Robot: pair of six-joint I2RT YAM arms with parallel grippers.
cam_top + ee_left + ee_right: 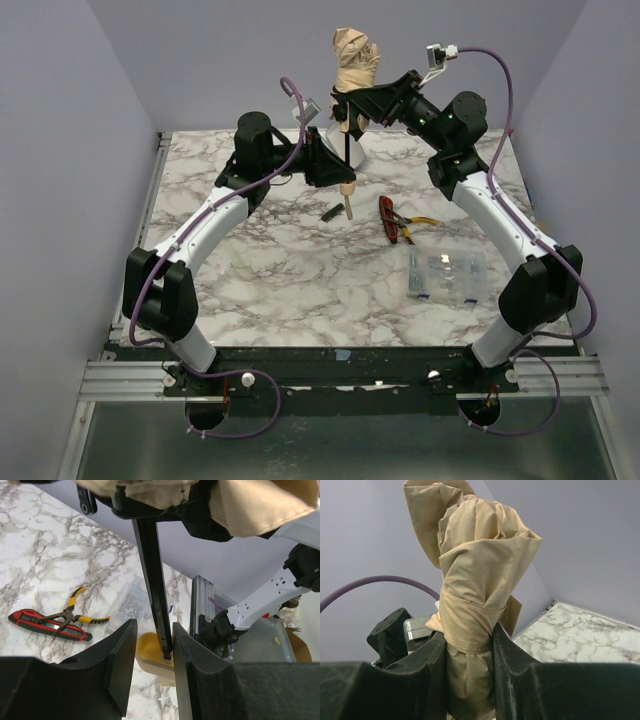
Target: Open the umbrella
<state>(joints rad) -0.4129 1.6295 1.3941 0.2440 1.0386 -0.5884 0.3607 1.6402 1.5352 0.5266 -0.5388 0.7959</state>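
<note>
- Over the marbled desk [300, 290], I am holding the umbrella [355, 62] upright, its canopy [480, 565] bundled.
- The right gripper [468, 645] is pinching the canopy; the left gripper [154, 628] is around the shaft just above the knob handle [152, 656].
- Next, likely: drawing both apart, lengthening the shaft [151, 570].

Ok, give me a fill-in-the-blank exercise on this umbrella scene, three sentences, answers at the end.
1. The fingers of the left hand sit either side of the umbrella's thin black ____, just above the knob handle.
2. The right hand is shut on the bundled tan ____ at the umbrella's top.
3. The clear plastic box lies on the table on the ____ arm's side, near the red-handled tool.
Missing words: shaft, canopy, right.
</note>
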